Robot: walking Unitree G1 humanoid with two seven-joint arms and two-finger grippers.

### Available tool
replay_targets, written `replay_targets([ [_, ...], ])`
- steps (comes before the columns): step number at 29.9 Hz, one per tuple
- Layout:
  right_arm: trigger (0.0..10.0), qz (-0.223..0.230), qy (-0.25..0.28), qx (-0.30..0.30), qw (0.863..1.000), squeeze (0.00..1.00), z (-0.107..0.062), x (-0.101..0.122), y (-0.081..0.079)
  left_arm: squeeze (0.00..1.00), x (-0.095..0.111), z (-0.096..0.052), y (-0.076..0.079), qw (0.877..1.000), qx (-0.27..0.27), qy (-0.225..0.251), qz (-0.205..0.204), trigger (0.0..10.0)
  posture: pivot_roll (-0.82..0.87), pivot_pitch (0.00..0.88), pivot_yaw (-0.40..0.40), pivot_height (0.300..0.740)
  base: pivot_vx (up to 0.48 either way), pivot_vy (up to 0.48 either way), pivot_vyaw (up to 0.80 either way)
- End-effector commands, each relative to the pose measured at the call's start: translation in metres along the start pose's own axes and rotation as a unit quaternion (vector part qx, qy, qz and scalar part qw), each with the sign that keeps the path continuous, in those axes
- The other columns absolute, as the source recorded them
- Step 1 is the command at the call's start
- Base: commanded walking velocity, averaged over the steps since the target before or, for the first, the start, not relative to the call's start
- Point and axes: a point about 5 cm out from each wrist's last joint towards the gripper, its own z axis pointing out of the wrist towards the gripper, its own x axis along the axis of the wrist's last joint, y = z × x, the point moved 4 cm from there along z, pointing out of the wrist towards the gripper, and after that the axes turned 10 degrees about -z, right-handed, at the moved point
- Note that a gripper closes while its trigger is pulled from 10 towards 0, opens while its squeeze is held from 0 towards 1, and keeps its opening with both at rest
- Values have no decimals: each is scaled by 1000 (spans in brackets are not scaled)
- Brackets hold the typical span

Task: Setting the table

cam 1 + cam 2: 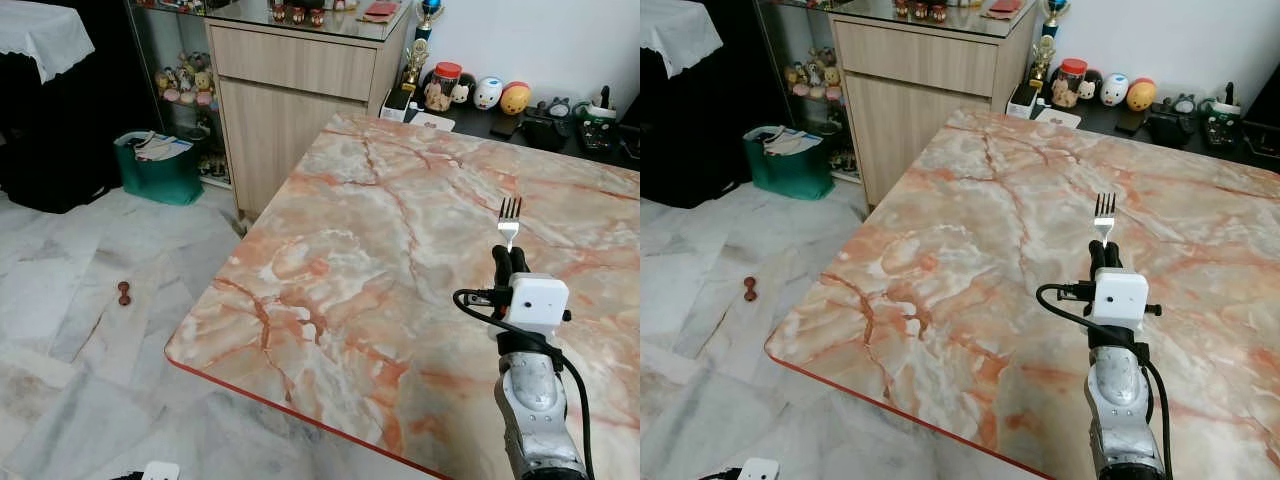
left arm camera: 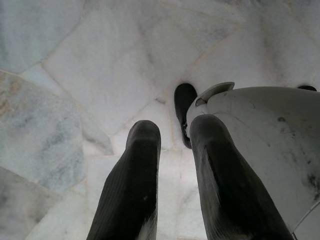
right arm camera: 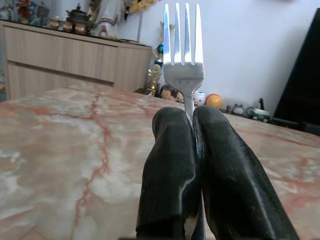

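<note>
The robot's right gripper (image 1: 509, 256), two long black fingers on a silver arm, is clamped tight around the handle of a shiny silver metal fork (image 1: 510, 219), with no gap between the fingers. The fork stands out beyond the fingertips, tines (image 3: 181, 31) pointing away from the robot, held above a large table with a pink-and-orange veined marble top (image 1: 380, 250). The gripper is over the table's right part, well in from the near red-trimmed edge (image 1: 290, 405). Bare marble spreads wide to its left and ahead. At the far side stand a light wooden cabinet (image 1: 290, 95) and a row of small round figurines (image 1: 480, 92). The left gripper (image 2: 175, 150) hangs low over pale marble floor tiles (image 2: 75, 75), fingers slightly parted and holding nothing, beside the robot's white leg (image 2: 265, 145).
</note>
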Motion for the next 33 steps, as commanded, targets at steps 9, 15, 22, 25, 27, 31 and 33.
replay_targets([
  [9, 10000, 0, 5, -4, 1000, 0, 4, 2, 2, 0, -10, -1, 5, 1000, -10, -13, 11, 10000, 107, 0, -84, 727, -27, 0, 0],
  [15, 10000, 3, 7, -4, 1000, 0, 5, 3, 0, 0, -9, -1, 4, 1000, -9, -12, 12, 10000, 102, 0, -79, 727, -120, 0, 0],
  [22, 10000, 12, 6, -5, 1000, 0, 6, 3, -1, 0, -7, 0, 8, 1000, -13, -10, 10, 10000, 103, 0, -83, 727, -251, 0, 0],
  [25, 10000, 16, 5, -7, 1000, 0, 6, 4, 0, 0, -6, 0, 10, 1000, -14, -9, 10, 10000, 104, 0, -85, 727, -251, 0, 0],
  [27, 10000, 14, 6, -7, 1000, 0, 6, 4, 1, 0, -6, 1, 11, 1000, -13, -9, 9, 10000, 101, 0, -84, 727, -253, 0, 0],
  [31, 10000, 14, 5, -8, 1000, 0, 7, 4, 1, 0, -4, 1, 10, 1000, -12, -8, 7, 10000, 101, 0, -84, 727, -253, 0, 0],
  [33, 10000, 14, 4, -7, 1000, 0, 7, 3, 1, 0, -4, 1, 10, 1000, -12, -8, 7, 10000, 101, 0, -84, 727, -253, 0, 0],
])
